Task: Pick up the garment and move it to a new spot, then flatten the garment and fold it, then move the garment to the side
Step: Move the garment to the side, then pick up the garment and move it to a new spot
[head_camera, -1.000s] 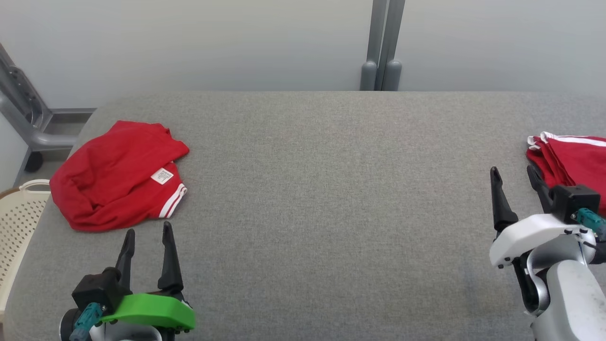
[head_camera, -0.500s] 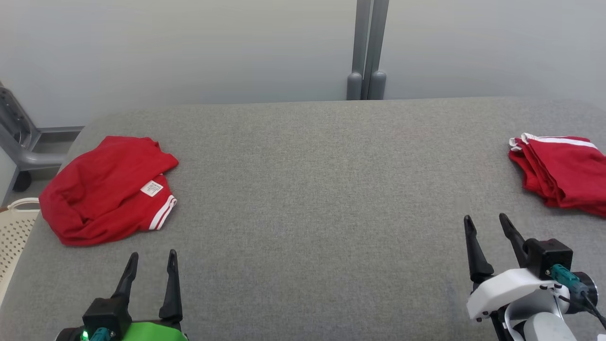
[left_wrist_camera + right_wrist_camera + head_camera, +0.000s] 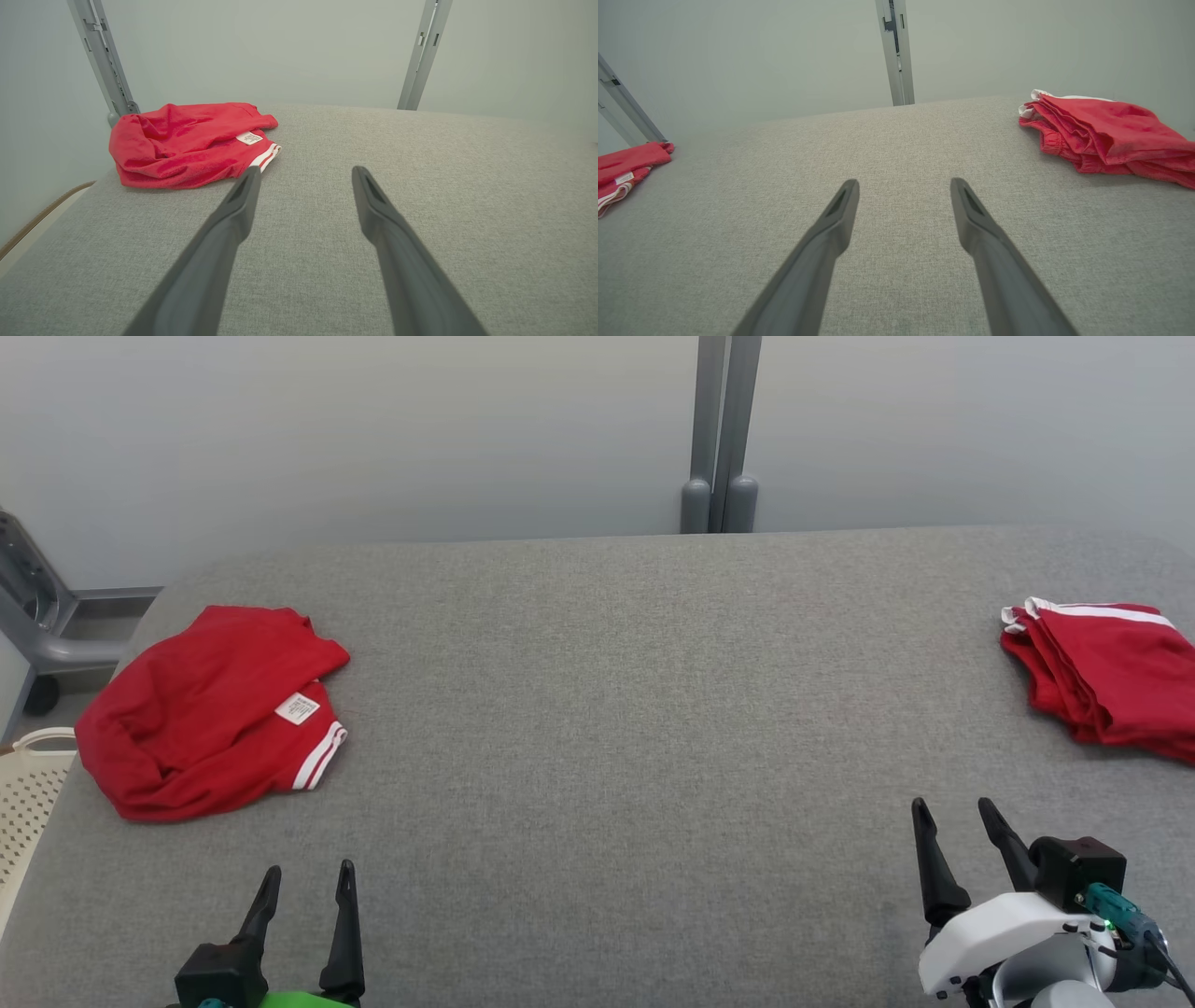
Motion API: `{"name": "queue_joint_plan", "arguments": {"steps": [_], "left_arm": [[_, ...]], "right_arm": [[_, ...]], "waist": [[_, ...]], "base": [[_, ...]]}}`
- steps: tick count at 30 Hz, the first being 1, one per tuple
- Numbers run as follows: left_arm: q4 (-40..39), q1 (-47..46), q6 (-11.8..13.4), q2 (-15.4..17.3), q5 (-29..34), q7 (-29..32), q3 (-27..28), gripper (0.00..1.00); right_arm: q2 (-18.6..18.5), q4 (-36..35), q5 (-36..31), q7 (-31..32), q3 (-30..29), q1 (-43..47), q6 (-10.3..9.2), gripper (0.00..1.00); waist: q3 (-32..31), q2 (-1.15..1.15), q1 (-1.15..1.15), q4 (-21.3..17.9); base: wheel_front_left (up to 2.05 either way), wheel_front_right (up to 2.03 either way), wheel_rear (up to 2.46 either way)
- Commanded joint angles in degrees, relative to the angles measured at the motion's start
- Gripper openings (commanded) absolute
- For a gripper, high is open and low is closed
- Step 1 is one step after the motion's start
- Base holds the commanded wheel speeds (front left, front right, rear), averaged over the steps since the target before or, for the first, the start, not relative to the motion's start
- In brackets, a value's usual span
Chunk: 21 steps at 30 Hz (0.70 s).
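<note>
A crumpled red garment (image 3: 205, 709) with white stripes and a white label lies at the left end of the grey padded table (image 3: 607, 709). The left wrist view has it ahead and to the left (image 3: 187, 144). A second red garment (image 3: 1111, 672), folded with white trim, lies at the right end, and the right wrist view has it at the upper right (image 3: 1106, 135). My left gripper (image 3: 308, 868) stands open near the front edge, short of the crumpled garment, nothing between its fingers (image 3: 306, 170). My right gripper (image 3: 952, 805) is open and empty too (image 3: 904, 182), apart from the folded garment.
A cream perforated basket (image 3: 23, 803) stands beside the table's left end. A grey metal frame (image 3: 37, 616) is behind it. A grey post (image 3: 719, 429) rises against the pale wall beyond the table's far edge.
The camera has shifted a little. Both grippers have drawn back toward the front edge: the left away from the crumpled garment, the right away from the folded one. Both stay open.
</note>
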Motion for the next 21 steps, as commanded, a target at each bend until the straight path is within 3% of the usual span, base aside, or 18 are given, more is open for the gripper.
{"name": "queue_joint_plan", "arguments": {"steps": [1, 14, 21], "left_arm": [[0.0, 0.4, -0.3, 0.0, 0.2, -0.2, 0.1, 1.0], [0.2, 0.1, -0.8, 0.7, 0.6, -0.2, 0.4, 1.0], [0.5, 1.1, -0.8, 1.7, 1.0, -0.1, 0.4, 1.0]], "right_arm": [[-0.1, 0.1, 0.3, -0.5, 0.1, 0.0, -0.09, 1.0], [-0.1, 0.8, 1.0, -0.9, 1.3, 1.0, -0.09, 1.0], [-0.1, 1.1, 2.1, -1.7, 3.8, 1.2, -0.09, 1.0]], "waist": [[0.1, 0.0, 0.0, 0.2], [-0.1, 0.0, 0.0, 4.3], [-0.8, 0.0, 0.0, 10.6]], "base": [[0.0, 0.0, 0.0], [0.0, 0.0, 0.0], [0.0, 0.0, 0.0]]}}
